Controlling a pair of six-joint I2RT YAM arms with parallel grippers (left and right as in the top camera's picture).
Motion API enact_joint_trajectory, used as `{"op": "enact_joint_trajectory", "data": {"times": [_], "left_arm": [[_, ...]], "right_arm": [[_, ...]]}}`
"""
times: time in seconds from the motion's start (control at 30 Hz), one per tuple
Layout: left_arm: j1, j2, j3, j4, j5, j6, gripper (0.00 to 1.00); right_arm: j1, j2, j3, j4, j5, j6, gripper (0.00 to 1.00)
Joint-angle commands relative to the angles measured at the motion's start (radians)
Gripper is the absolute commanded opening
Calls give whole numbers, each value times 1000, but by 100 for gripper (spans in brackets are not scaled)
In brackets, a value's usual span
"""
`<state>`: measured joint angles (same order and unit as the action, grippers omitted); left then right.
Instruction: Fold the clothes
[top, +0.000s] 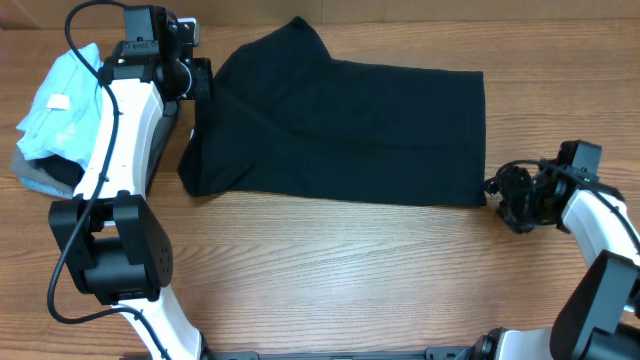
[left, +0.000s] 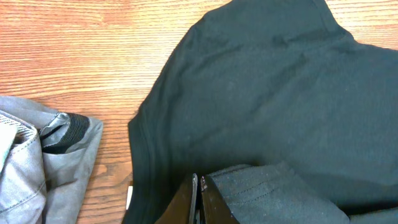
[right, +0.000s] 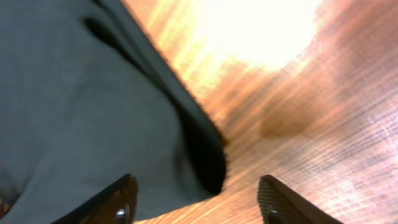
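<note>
Overhead, the plain black cotton T-shirt (top: 350, 130) lies spread upper-centre. The left claw (top: 200, 78), pressed together, hovers above its left edge, with the left arm (top: 125, 130) stretched up-frame. The right claw (top: 497, 190) gapes at its lower-right corner.

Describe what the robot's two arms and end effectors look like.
The left arm and right arm have white shells with black joint housings. A thin black cable loops off the left arm. The left end effector and right end effector are black.

black T-shirt (right: 93, 93) blurred, grey garment (left: 37, 168) cropped
</note>
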<state>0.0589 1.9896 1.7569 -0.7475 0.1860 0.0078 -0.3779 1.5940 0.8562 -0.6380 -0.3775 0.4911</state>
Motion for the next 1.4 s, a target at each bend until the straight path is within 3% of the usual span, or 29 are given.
{"op": "enact_joint_trajectory", "data": {"times": [0.0,0.13,0.37,0.43,0.5,0.63,0.87,0.97,1.1,1.37], "left_arm": [[-1,-22,21,3,-14,15,4],[-1,-22,21,3,-14,15,4],[-1,-22,19,1,-15,15,4],[-1,-21,19,1,-18,15,4],[-1,-21,19,1,-18,15,4],[-1,-21,19,1,-18,15,4],[-2,-21,19,-4,-18,15,4],[-2,-21,19,-11,-18,15,4],[-1,-21,19,-11,-18,15,4],[-6,-13,16,17,-19,15,4]], "right_arm": [[8,-20,-48,34,37,36,70],[12,-20,-96,115,-16,56,67],[12,-20,-128,189,-58,63,37],[12,-20,-128,192,-58,63,32],[12,-20,-129,197,-57,63,33],[12,-19,-132,208,-56,64,46],[16,-11,-178,279,-46,135,47],[18,-11,-199,315,-45,138,37],[10,-12,-198,315,21,138,4],[-59,-12,-182,262,142,138,4]]}}
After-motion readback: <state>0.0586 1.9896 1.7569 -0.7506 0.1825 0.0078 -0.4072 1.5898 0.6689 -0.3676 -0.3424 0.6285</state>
